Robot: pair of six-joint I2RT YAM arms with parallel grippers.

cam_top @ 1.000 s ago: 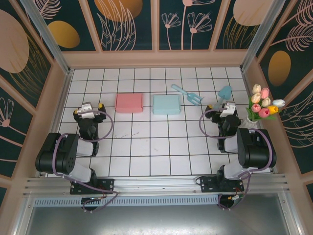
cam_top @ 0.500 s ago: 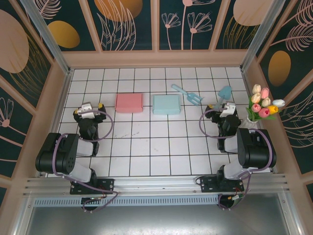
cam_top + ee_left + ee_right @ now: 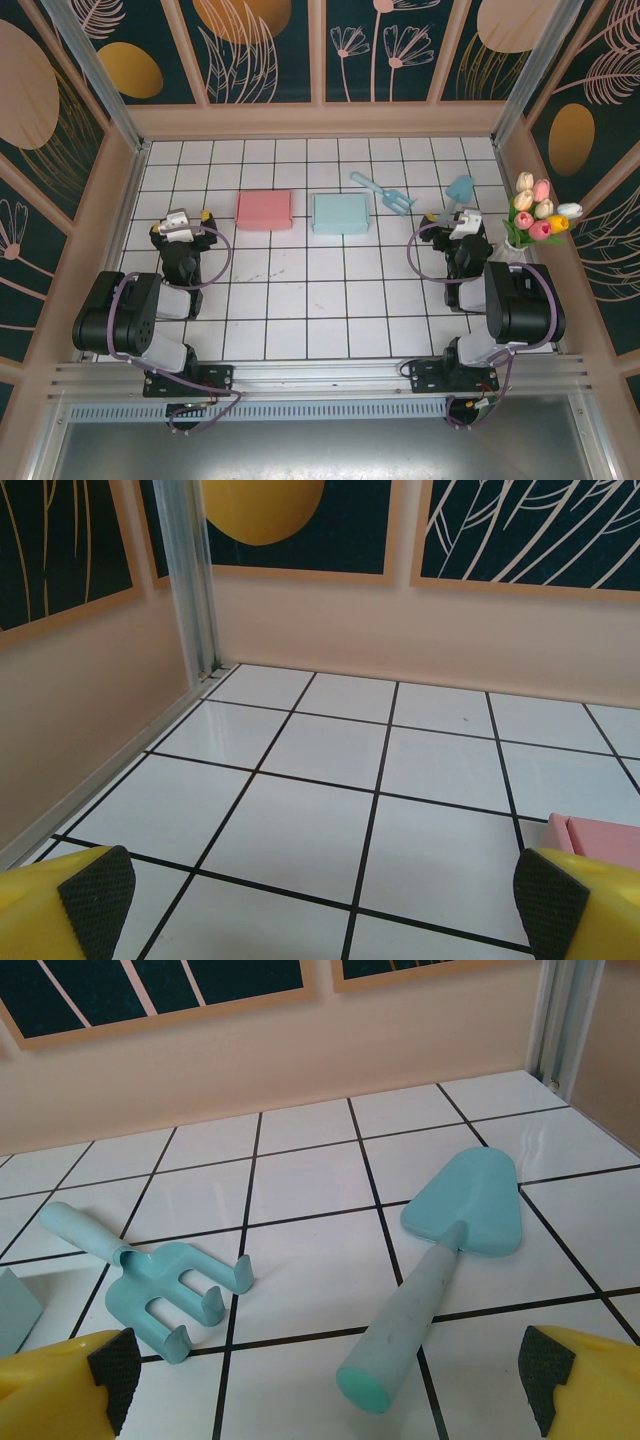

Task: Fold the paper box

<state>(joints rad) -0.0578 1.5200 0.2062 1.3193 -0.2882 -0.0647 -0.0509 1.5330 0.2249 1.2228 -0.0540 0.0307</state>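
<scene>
1. Took in the white tiled table first, fenced in by patterned walls.
2. Found the left gripper parked near the left wall, jaws spread wide and gripping nothing, with bare tile between the pads in the wrist view.
3. Found the right gripper mirrored on the right side, likewise spread wide and empty.
4. Spotted the pink box lying mid-table, ahead and to the right of the left gripper and well apart from it.
5. Spotted the light-blue box just beside the pink one, both with raised sides. Could not tell which of the two to fold, so judged a wrong pick quite possible.
6. Noted the tulip vase near the right gripper, by the right wall. Judged a wide elbow swing enough to topple it.
7. Clocked the trowel just ahead of the right gripper. Judged a straight reach toward the boxes likely to shove it along.
8. Clocked the hand rake between trowel and light-blue box. Feared snagging its tines and knocking that box askew. Reckoned a paper box on slick tile hard to hold still, with sliding or creasing the danger.
</scene>
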